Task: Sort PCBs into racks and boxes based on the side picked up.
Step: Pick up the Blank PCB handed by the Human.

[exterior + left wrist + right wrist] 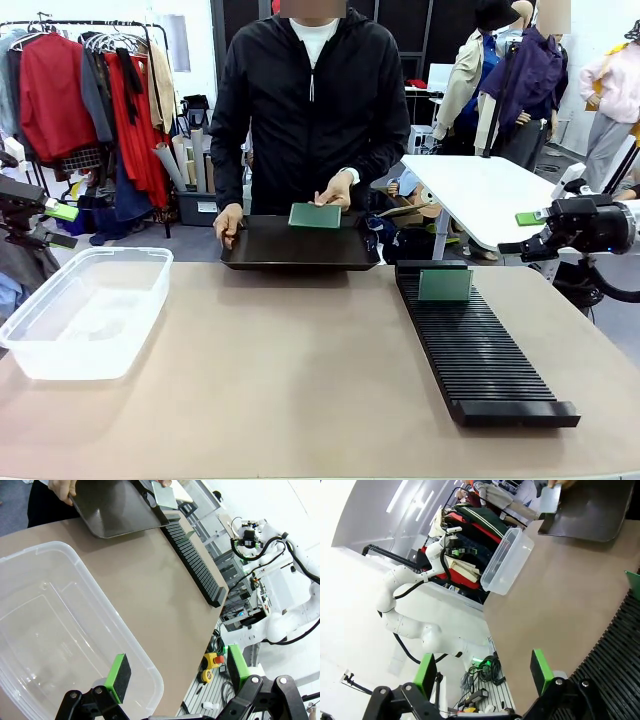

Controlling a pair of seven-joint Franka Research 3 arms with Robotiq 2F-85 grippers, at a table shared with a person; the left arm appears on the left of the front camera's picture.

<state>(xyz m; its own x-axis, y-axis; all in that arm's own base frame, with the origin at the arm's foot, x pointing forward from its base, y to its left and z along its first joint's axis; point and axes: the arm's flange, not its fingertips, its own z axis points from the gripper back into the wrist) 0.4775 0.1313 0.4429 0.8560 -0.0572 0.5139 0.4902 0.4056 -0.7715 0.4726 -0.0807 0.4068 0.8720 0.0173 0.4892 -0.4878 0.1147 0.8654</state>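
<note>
At the far side of the table a person's hand holds a green PCB [315, 215] over a dark tray [300, 255]; the board [165, 495] [550, 500] also appears in both wrist views. Another PCB [445, 285] [634, 582] stands upright in the far end of the long black rack [480, 345] [195, 560] [615, 665] on the right. The clear box [85, 310] [60, 630] [507, 560] sits on the left with nothing in it. My left gripper [50, 215] [177, 667] hangs open beyond the table's left side, higher than the box. My right gripper [535, 218] [483, 672] is open off the right edge, holding nothing.
The person's other hand [228, 222] grips the tray's left rim [120, 510] [592, 510]. Bare tan tabletop [300, 370] lies between box and rack. A white side table [480, 195] stands behind the right arm, and a clothes rail [90, 90] at the back left.
</note>
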